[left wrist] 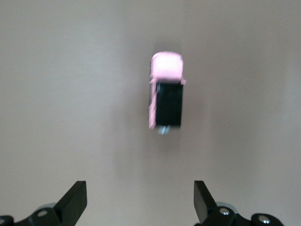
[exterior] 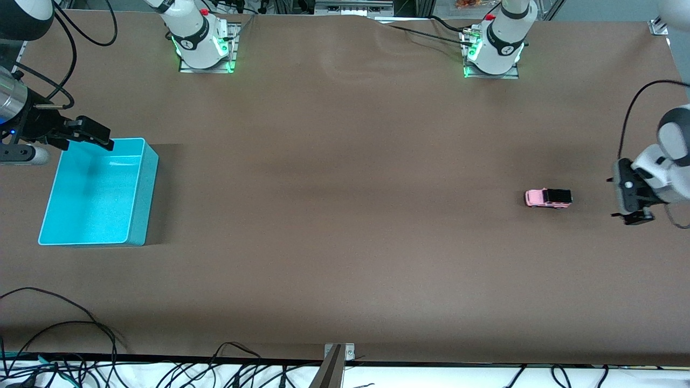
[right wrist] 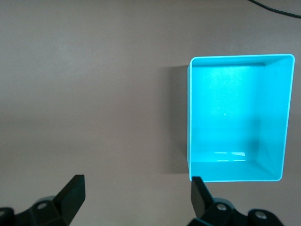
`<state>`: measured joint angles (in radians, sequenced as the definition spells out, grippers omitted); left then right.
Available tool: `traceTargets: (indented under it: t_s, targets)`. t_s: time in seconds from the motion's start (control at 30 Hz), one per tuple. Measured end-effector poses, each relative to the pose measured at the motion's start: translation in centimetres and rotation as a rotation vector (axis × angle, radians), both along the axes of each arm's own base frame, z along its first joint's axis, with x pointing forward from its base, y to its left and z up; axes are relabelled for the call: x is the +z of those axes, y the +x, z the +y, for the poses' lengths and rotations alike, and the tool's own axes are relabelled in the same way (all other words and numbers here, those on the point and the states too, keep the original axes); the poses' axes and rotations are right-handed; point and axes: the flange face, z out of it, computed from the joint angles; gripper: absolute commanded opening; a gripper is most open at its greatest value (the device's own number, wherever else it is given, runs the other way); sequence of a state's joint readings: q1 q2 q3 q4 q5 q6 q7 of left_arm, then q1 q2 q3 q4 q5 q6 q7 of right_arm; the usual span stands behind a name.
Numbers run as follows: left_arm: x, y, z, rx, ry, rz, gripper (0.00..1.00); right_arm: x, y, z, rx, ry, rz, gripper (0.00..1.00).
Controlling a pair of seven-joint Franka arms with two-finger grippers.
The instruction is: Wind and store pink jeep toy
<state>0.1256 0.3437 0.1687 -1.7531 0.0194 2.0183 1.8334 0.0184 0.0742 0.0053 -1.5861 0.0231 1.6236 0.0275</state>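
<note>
You have the bare table (exterior: 345, 242) with the bin (exterior: 141, 202) empty at the right arm's end. The right gripper (exterior: 89, 134) waits over the bin's rim, fingers apart. The left gripper (exterior: 632, 215) hovers at its own end, fingers apart and holding nothing. The jeep (exterior: 548, 198) sits on the table just beside it, toward the bin, its long axis running along the table's length. Your left arm is far nearer.

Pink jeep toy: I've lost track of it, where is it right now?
The pink jeep toy stands on the table toward the left arm's end, apart from the open left hand beside it.
</note>
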Motion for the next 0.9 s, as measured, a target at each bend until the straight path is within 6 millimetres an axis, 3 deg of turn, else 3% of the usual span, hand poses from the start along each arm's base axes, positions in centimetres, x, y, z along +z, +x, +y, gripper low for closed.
traceTargets:
  t_s: [0.17, 0.5, 0.9]
  targets:
    - [5.0, 0.3, -0.3, -0.006, 0.013, -0.076, 1.00, 0.0, 0.0, 0.0, 0.000, 0.000, 0.000, 1.00]
    - [7.1, 0.8, -2.3, 0.007, 0.018, -0.117, 1.00, -0.2, 0.1, 0.0, 0.000, 0.000, -0.006, 1.00]
    - [13.7, 0.8, -9.0, 0.454, 0.014, -0.251, 1.00, -1.8, 0.3, 0.0, -0.001, 0.000, -0.006, 1.00]
